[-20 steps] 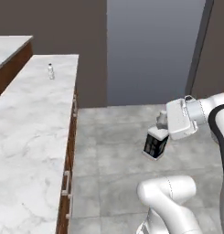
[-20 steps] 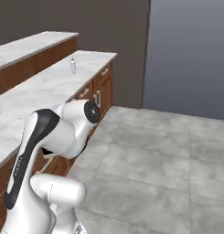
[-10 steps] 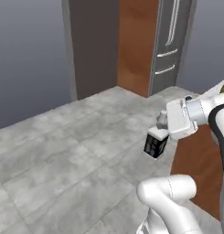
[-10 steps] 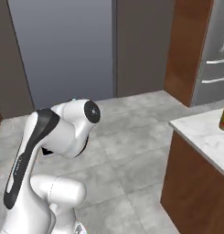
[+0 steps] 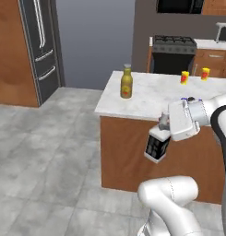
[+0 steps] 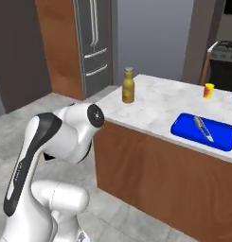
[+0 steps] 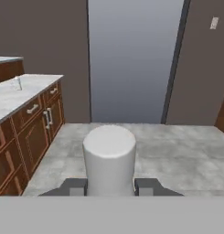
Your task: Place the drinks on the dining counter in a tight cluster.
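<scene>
Marble dining counter [image 5: 151,99], yellow bottle [image 5: 127,82] upright

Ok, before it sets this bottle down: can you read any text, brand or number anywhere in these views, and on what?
None can be read.
Mustard-yellow bottle on the dining counter: red-yellow label, too blurred to read.
Small dark bottle in the gripper: pale grid-like marks on its face, no letters legible.
Two small yellow-red containers further back: markings too small to read.

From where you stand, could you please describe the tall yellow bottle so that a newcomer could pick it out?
Find the white marble dining counter with brown wood sides. Near its corner closest to the steel fridge stands the mustard-yellow bottle. Unlike the small yellow items further along, it is tall, grey-capped and red-labelled.
</scene>
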